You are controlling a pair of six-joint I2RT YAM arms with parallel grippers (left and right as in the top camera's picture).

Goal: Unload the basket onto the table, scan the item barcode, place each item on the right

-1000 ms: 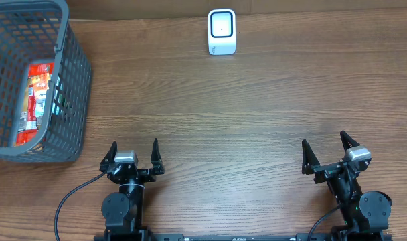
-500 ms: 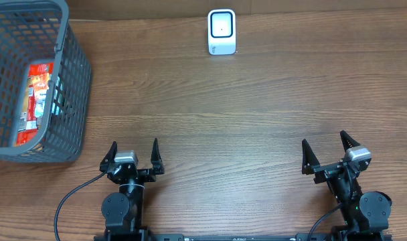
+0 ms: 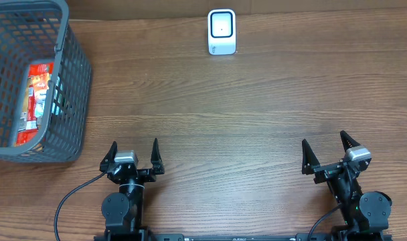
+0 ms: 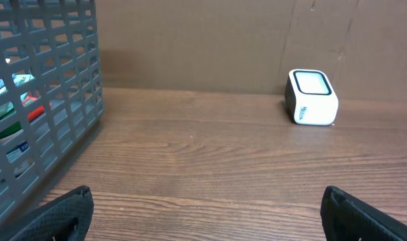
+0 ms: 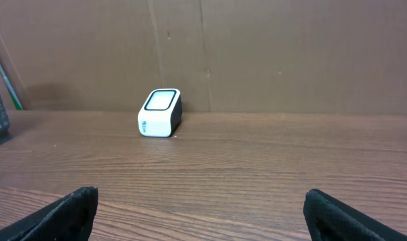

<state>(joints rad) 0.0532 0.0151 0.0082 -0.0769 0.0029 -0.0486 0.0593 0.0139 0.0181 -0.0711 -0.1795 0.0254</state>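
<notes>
Bench: brown wood-grain bench [image 3: 257, 114] with a plain brown back wall behind it.
Item: red packet [image 3: 37, 87] lies inside the grey basket [image 3: 75, 80] at the far left, not yet picked.
Scanner: white scanner [image 3: 221, 31] stands at the far edge, well apart from the basket.
Left claw: left claw [image 3: 134, 144] is spread wide and empty, at the near edge.
Right claw: right claw [image 3: 324, 139] is likewise released and holds nothing.
Change: none over the last second; both arms sit parked.
Meaning: the task looks unstarted. The left arm, nearer the basket, seems likeliest to reach in.
</notes>
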